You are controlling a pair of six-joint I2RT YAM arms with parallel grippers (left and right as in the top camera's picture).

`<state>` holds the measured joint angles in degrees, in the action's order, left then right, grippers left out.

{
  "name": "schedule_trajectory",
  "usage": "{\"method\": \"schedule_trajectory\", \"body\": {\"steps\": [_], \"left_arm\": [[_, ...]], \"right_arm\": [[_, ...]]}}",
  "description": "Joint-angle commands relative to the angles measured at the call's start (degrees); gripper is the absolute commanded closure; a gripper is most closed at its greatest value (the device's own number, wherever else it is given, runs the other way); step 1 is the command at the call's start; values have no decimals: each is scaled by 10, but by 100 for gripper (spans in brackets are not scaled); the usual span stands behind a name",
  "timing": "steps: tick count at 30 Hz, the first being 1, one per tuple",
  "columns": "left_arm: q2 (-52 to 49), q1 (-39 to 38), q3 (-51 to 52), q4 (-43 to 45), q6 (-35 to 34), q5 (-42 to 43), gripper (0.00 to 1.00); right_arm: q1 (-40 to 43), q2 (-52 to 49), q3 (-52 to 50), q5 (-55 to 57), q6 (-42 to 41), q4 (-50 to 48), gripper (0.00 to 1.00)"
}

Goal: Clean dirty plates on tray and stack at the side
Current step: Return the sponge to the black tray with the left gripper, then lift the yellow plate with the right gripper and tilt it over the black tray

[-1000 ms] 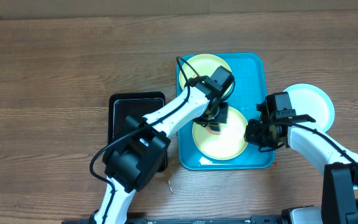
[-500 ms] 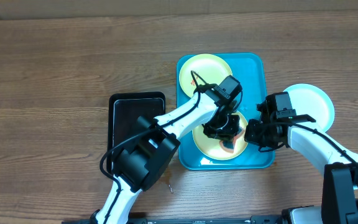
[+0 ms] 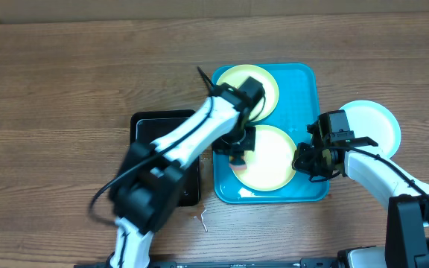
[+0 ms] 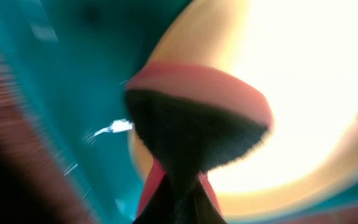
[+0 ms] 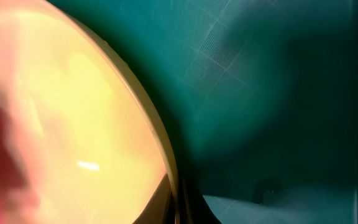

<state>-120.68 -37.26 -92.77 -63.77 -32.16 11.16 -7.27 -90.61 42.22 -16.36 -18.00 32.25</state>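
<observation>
Overhead: left claw [image 3: 237, 141] is gripping sponge [image 4: 197, 106] on near plate [image 3: 270, 160]; right claw [image 3: 302, 160] is pinching its rim. A slipping pinch would risk the plate skidding across tray [image 3: 304, 97].

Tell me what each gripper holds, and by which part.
Left gripper pinches the sponge by one end; right gripper clamps the front yellow plate by its right rim.

- You have no text, label, brand, number or sign to read in any view.
- Overhead: the tray [image 3: 304, 89] under both grippers, the plates [image 3: 274, 160] and the black tray [image 3: 144, 130] off to the left of the left gripper [image 3: 237, 143] show you plain surfaces only.
- Left wrist: the sponge [image 4: 197, 118] between the fingers is blurred, with no print you could make out.
- Right wrist: the plate and tray at the fingertips are bare.
</observation>
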Motion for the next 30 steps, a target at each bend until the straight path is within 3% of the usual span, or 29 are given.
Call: {"method": "schedule_trajectory", "body": {"steps": [1, 7, 11, 16, 22, 24, 26, 30], "left_arm": [[173, 15, -2, -14, 40, -33, 96], [284, 89, 1, -110, 35, -182, 96], [281, 142, 45, -128, 32, -205, 96], [262, 189, 182, -23, 33, -165, 96], [234, 191, 289, 92, 34, -124, 96], [233, 193, 289, 92, 34, -123, 88], [239, 197, 280, 81, 35, -116, 73], [261, 220, 234, 35, 35, -104, 59]], "right_arm": [[-2, -15, -7, 30, 0, 6, 96], [-2, -15, -7, 30, 0, 6, 96], [-2, -15, -7, 30, 0, 6, 96], [-2, -15, -7, 30, 0, 6, 96], [-2, -15, -7, 30, 0, 7, 96], [-2, -15, -7, 30, 0, 9, 96], [-2, -13, -2, 30, 0, 19, 96], [-2, 7, 41, 45, 3, 83, 96]]}}
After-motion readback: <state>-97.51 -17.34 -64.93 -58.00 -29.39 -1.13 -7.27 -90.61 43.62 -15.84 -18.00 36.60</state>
